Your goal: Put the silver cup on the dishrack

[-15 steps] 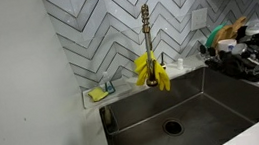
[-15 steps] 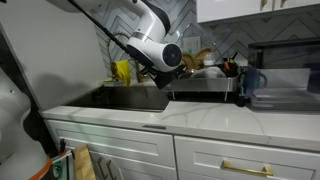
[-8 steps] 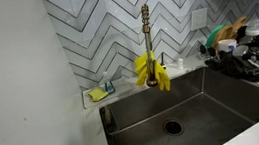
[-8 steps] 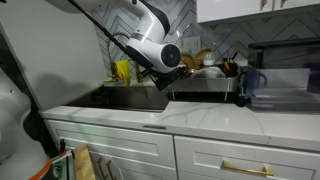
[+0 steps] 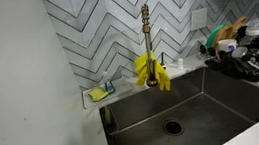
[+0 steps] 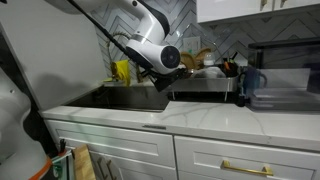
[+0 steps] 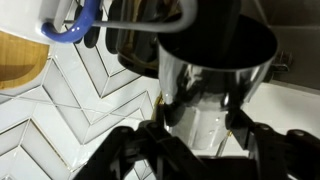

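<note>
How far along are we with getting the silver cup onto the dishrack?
Done: the silver cup is gripped, with the gripper shut on it in the wrist view. In hand: the placing, with the gripper held at the dishrack in an exterior view. Left: releasing the cup.

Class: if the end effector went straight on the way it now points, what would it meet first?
The end effector grips the silver cup, which lies directly ahead; beyond it, probably the chevron-tiled wall, though depth is unclear.
</note>
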